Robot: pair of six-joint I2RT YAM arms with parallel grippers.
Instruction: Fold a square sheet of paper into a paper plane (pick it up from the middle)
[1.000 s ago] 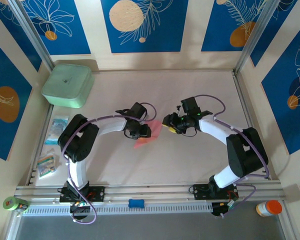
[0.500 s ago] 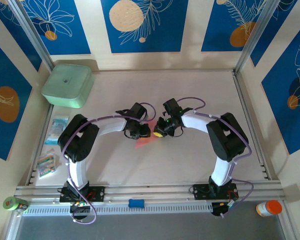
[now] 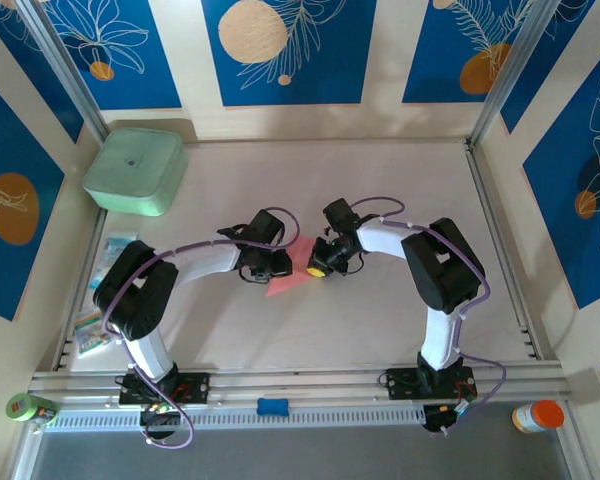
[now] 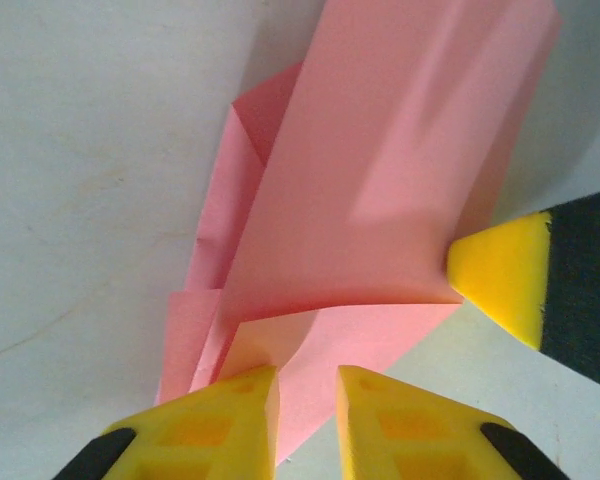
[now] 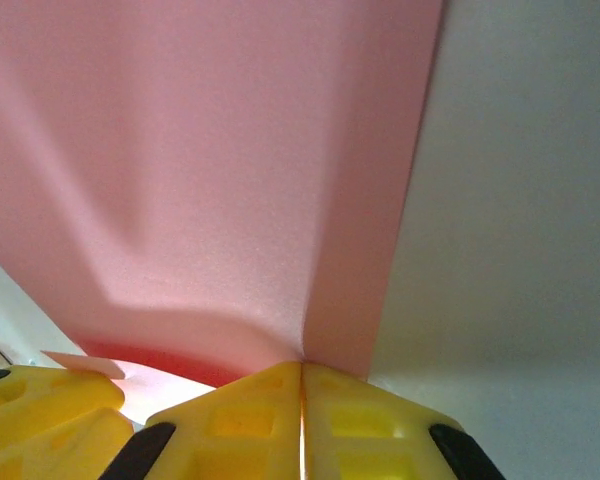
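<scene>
The pink square sheet of paper (image 3: 287, 280) lies mid-table, folded into several layers. My left gripper (image 3: 278, 266) stands at its left side and my right gripper (image 3: 311, 267) at its right. In the left wrist view the paper (image 4: 380, 180) shows stacked flaps, one of them lifted. The left gripper (image 4: 308, 400) has a narrow gap between its jaws, with its tips over the paper's near edge. The right gripper's yellow fingertip (image 4: 495, 280) meets the lifted flap's corner. In the right wrist view the right gripper (image 5: 302, 385) is shut on the paper (image 5: 200, 150), which rises creased from the seam.
A mint-green box (image 3: 135, 170) sits at the back left. Clear printed packets (image 3: 113, 258) lie along the left edge. A green roll (image 3: 25, 407) and an orange-capped bottle (image 3: 537, 415) stand outside the front rail. The table (image 3: 380, 330) is bare on the near right.
My right arm has swung left onto the paper and its gripper has shut on the paper's edge. The left gripper has shifted slightly and its elbow has moved left.
</scene>
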